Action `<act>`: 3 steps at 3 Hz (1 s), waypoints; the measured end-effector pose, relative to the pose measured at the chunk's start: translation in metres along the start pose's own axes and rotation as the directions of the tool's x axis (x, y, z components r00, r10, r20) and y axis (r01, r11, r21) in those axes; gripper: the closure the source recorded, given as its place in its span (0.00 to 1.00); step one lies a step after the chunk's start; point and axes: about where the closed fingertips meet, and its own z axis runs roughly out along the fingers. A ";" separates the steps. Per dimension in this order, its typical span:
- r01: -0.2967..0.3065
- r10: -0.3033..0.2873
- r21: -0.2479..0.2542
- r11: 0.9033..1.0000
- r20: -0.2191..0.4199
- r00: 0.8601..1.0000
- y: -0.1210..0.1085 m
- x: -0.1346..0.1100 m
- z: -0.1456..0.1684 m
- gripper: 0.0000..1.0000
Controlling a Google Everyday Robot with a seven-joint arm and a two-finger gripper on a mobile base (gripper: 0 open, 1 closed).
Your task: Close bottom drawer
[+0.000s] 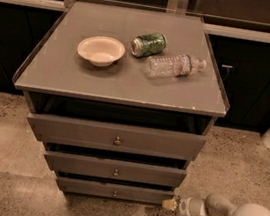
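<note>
The bottom drawer [112, 191] is found lowest in the cabinet [79, 76], seemingly pulled slightly out; the gripper [168, 204] is placed at its right front corner (likely for pushing), and its spread cannot be told

The bottom drawer [87, 187] is the lowest of three grey-brown fronts, a flat, shallow panel that looks the narrowest of the stack; a small round dark knob [114, 194] sits at its centre; the front stands upright and level, close above the speckled floor [5, 197]; a thin dark strip shows between its top edge and the middle front [81, 164], so it seems slightly out, though how far cannot be told; the gripper [167, 204] lies low at its right end, pale tip at the corner.
</note>
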 end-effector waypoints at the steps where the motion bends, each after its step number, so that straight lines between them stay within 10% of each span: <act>1: -0.073 0.072 -0.010 0.997 -0.077 0.994 -0.010 0.026 -0.020 1.00; 3: -0.093 0.092 -0.023 0.995 -0.039 0.995 -0.020 0.030 -0.037 1.00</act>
